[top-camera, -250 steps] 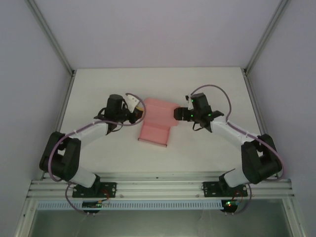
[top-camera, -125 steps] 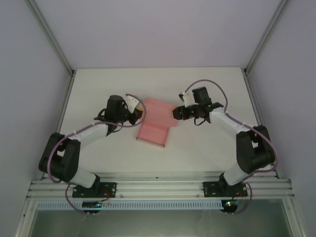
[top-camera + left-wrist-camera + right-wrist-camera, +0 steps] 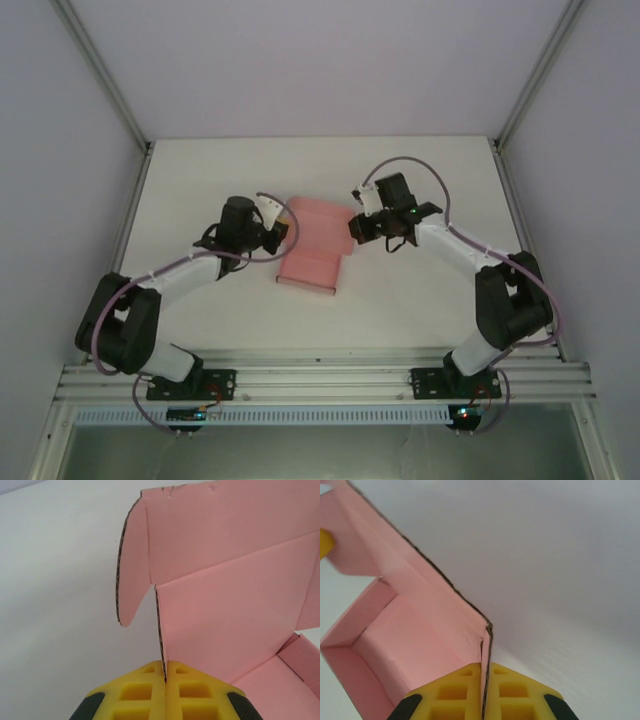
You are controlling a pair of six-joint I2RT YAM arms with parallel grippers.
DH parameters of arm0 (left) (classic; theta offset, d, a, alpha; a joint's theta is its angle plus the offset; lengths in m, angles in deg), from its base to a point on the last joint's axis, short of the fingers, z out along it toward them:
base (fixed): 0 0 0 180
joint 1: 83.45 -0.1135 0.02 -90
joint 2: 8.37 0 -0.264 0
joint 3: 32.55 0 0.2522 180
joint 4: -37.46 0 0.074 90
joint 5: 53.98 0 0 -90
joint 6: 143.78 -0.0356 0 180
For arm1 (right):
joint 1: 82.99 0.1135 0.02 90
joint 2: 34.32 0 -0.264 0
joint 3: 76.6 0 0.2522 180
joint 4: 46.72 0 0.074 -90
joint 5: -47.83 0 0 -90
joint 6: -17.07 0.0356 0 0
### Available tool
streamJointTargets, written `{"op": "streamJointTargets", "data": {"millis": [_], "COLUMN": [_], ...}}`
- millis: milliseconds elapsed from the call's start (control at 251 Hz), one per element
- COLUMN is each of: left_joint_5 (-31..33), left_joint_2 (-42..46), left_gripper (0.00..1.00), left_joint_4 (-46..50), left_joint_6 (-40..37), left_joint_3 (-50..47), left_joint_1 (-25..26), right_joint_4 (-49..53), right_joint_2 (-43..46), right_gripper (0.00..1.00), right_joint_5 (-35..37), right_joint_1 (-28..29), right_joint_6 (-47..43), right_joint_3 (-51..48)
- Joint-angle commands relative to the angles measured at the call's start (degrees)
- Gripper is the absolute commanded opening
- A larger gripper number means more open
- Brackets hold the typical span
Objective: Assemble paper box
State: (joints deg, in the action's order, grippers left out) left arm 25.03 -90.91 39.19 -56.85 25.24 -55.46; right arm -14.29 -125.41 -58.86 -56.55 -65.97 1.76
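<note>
White tabletop (image 3: 200,170) at mid-frame, paper box (image 3: 318,250) pinched at opposite walls by closed left jaws and right jaws, liable to tear under uneven pull.

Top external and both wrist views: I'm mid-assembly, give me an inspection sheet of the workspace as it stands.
Surface: white table, no marks seen.
Job's things: paper box, pink card, partly folded, walls raised, top open, lying between the two arms.
Clutter: nothing seen.
Grippers: left gripper shut on the box's left edge, with the card pinched between its yellow pads; right gripper shut on the box's right wall edge in the same way.
Cables: purple cables loop along both arms; no snag seen.
Surroundings: white enclosure walls, metal frame posts, metal rail at the near edge carrying the arm bases.
</note>
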Motion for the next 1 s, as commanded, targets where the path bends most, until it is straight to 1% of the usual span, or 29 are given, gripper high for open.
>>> {"op": "streamJointTargets", "data": {"millis": [0,36,104,196,247,307,407,479,491,543,603,679,774,826,878,998], "left_joint_5": [7.7,8.6,13.2,18.0,20.0,22.7,25.2,23.7,23.4,22.2,20.9,19.5,17.2,15.6,14.0,12.0], "left_joint_2": [2.1,2.0,1.5,-0.1,-1.4,-3.0,-5.1,-6.2,-6.3,-6.9,-7.4,-7.5,-6.7,-6.1,-5.4,-4.0], "left_gripper": [0.00,0.00,0.00,0.00,0.00,0.00,0.00,0.00,0.02,0.03,0.03,0.03,0.07,0.09,0.09,0.09], "left_joint_4": [-2.6,-3.7,-5.8,-6.4,-6.6,-7.0,-9.3,-10.9,-11.2,-13.3,-15.2,-16.1,-17.3,-18.5,-19.4,-20.1], "left_joint_6": [3.6,4.7,6.0,5.2,5.0,5.8,7.2,7.9,8.0,8.1,7.0,6.1,6.2,7.0,8.2,10.6], "left_joint_3": [1.1,1.2,1.1,2.0,2.8,3.4,3.4,3.8,3.8,3.7,3.4,2.4,-0.4,-2.2,-3.8,-6.7], "left_joint_1": [4.3,5.2,7.5,10.3,11.5,12.5,13.7,13.8,13.8,13.8,13.8,13.8,13.7,13.8,13.9,14.3], "right_joint_4": [1.6,1.9,2.7,1.2,-1.4,-4.6,-12.1,-18.7,-19.6,-22.4,-22.8,-24.3,-28.2,-31.0,-31.2,-30.9], "right_joint_2": [0.0,-0.1,-0.8,-1.5,-1.4,-1.2,-0.7,-0.5,-0.5,-0.6,-0.7,0.0,1.5,2.1,2.5,3.6], "right_gripper": [0.00,0.00,0.00,0.00,0.00,0.00,0.00,0.00,0.00,0.00,0.00,0.00,0.00,0.00,0.00,0.00], "right_joint_5": [13.9,17.4,24.2,28.5,30.9,35.2,38.5,37.8,37.6,37.4,34.9,35.5,35.6,37.0,38.7,45.6], "right_joint_1": [4.1,5.4,7.3,9.3,10.7,12.3,14.4,15.2,15.3,15.6,15.6,15.2,15.1,15.2,16.0,19.8], "right_joint_6": [4.4,6.2,10.5,12.9,13.3,15.0,17.2,17.3,17.2,16.9,17.2,17.4,17.4,16.6,16.6,16.3], "right_joint_3": [5.1,6.5,9.1,10.1,9.4,7.7,4.1,0.0,-0.5,-2.0,-3.0,-5.3,-9.6,-11.5,-12.7,-14.9]}}
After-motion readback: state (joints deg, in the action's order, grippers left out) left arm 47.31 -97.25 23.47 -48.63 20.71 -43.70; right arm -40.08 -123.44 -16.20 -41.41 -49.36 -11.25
